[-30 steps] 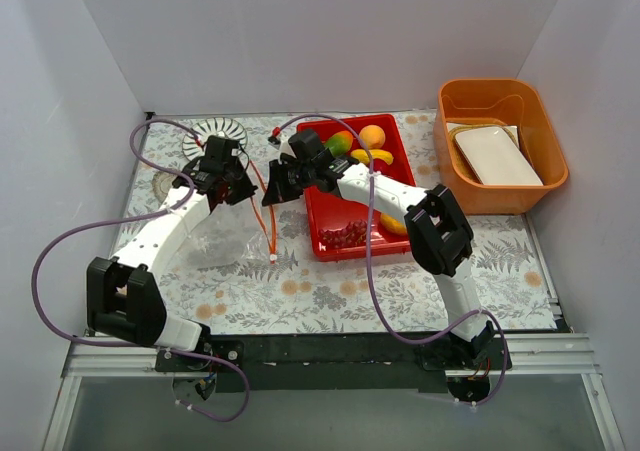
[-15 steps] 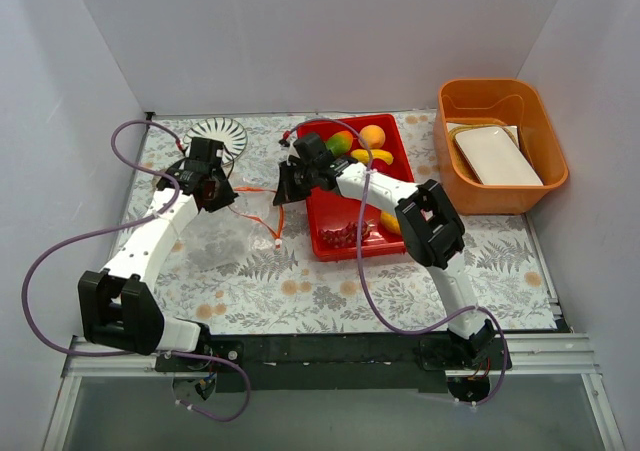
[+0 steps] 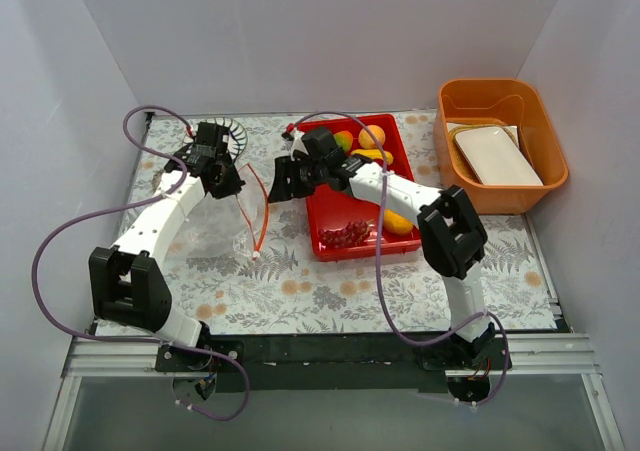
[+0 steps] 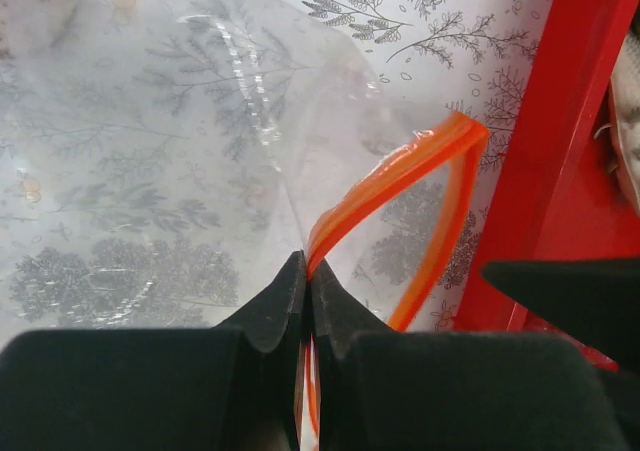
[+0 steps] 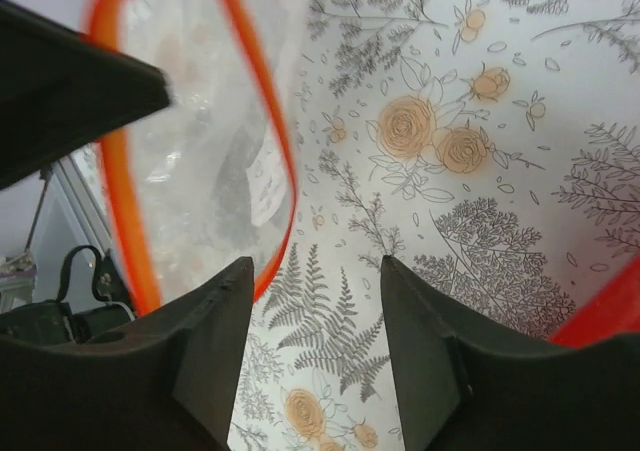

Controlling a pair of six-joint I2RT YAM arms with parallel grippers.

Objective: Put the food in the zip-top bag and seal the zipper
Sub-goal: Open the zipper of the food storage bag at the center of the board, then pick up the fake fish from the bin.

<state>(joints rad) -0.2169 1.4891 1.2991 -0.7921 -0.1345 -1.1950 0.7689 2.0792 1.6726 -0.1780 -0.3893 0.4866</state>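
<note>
The zip-top bag (image 3: 215, 233) lies clear and floppy on the flowered cloth, left of the red tray (image 3: 322, 216). My left gripper (image 3: 230, 179) is shut on the zipper (image 4: 400, 169), the orange-red strip along the bag's mouth, which stands open in a loop. My right gripper (image 3: 276, 189) hovers open just right of that mouth (image 5: 268, 121), nothing between its fingers. The food sits in the tray: a green-red mango (image 3: 343, 139), an orange (image 3: 372, 136), a yellow fruit (image 3: 373, 156), purple grapes (image 3: 345, 234) and an orange fruit (image 3: 397, 222).
An orange bin (image 3: 548, 161) with a white dish (image 3: 495, 156) stands at the back right. A white ribbed plate (image 3: 228, 131) lies behind my left gripper. The tray's red wall (image 4: 560, 141) is close to the bag's mouth. White walls enclose the table.
My right gripper has opened and let go of the orange strip. My left gripper has drawn its side of the strip back and left, so the bag's mouth now gapes.
</note>
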